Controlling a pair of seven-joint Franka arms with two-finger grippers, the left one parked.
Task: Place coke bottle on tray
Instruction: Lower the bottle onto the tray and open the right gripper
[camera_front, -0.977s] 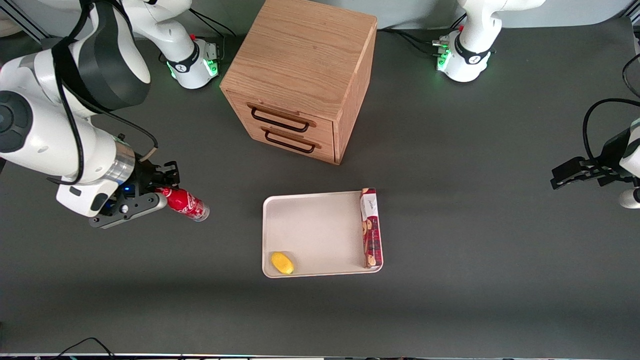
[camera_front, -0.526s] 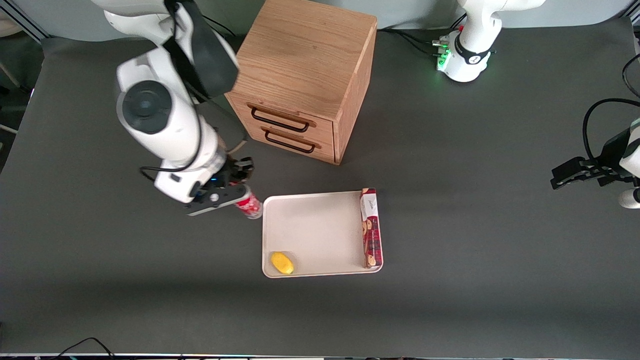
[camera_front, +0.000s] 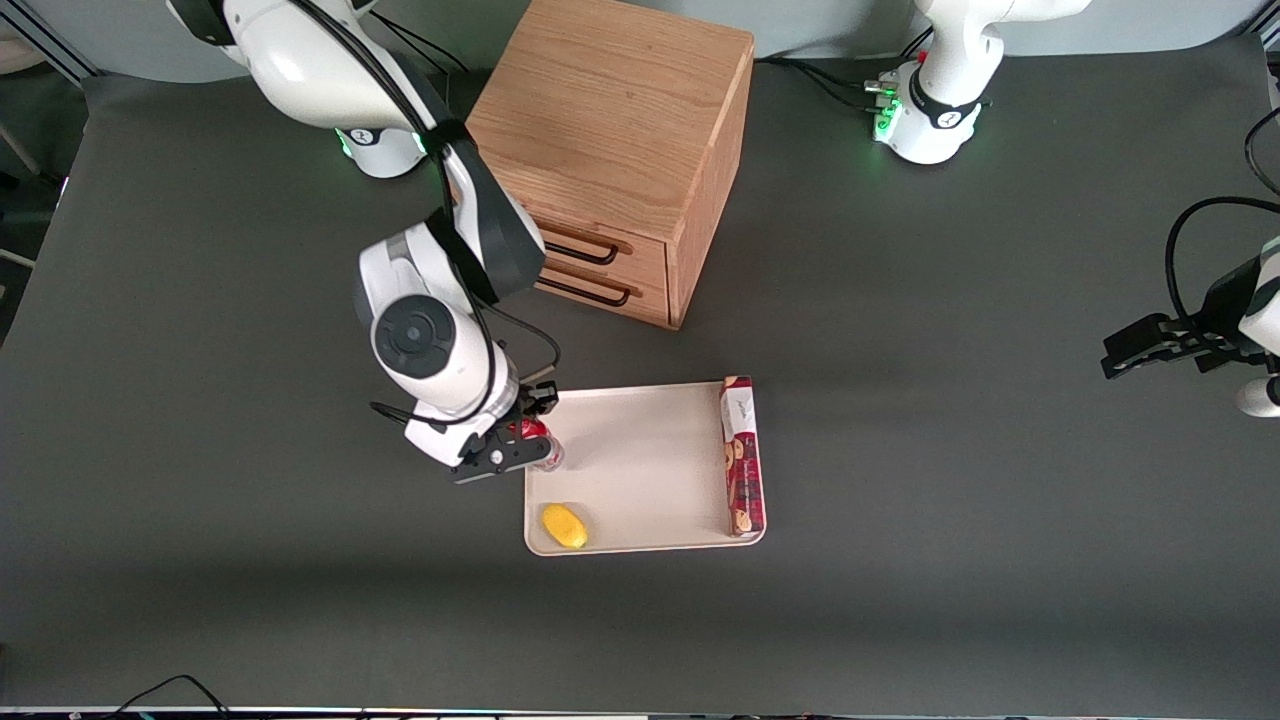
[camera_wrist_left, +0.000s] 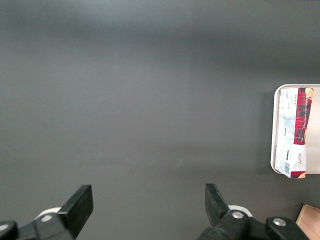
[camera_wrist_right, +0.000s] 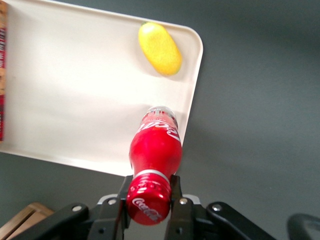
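My right gripper (camera_front: 527, 437) is shut on the red coke bottle (camera_front: 538, 442) just below its cap and holds it upright over the tray's rim at the working arm's end. In the right wrist view the gripper (camera_wrist_right: 148, 192) clamps the bottle (camera_wrist_right: 156, 147) at the neck, its base hanging over the tray's edge. The cream-white tray (camera_front: 640, 455) lies in front of the drawer cabinet; it also shows in the right wrist view (camera_wrist_right: 75, 90). The arm hides most of the bottle in the front view.
A yellow lemon-like fruit (camera_front: 564, 526) lies in the tray's corner nearest the front camera, seen too in the right wrist view (camera_wrist_right: 159, 48). A long red cookie box (camera_front: 741, 456) lies along the tray's parked-arm edge. The wooden drawer cabinet (camera_front: 610, 150) stands farther from the camera.
My right gripper has carried the coke bottle from the working arm's end of the table across to the tray's edge, and the bottle still hangs upright.
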